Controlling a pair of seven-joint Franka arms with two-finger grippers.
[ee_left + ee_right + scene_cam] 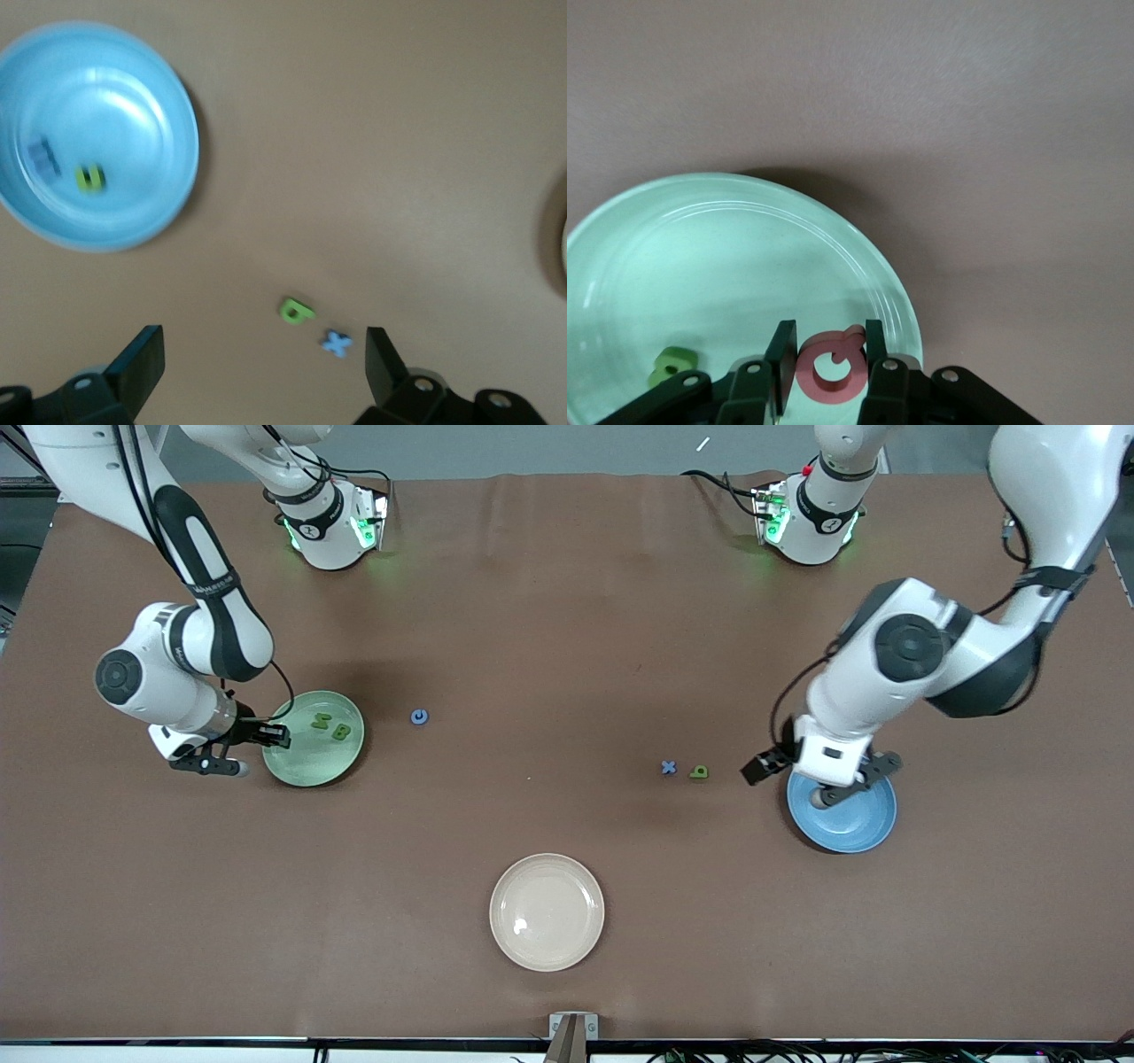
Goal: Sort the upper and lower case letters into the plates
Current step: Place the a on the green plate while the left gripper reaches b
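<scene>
Right gripper (829, 365) over mint plate (301, 766) rim at right arm's end of worktop, jaws clamped on flat pink letter Q (831, 361). Left gripper (824, 779) over glossy blue plate (855, 828) at left arm's end, jaws wide apart, holding nothing.

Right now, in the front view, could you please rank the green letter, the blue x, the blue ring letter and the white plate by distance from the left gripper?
1. Green letter, beside the blue plate under the left gripper.
2. Blue x, next to it.
3. White plate, nearest the camera.
4. Blue ring letter, near the green plate.
</scene>
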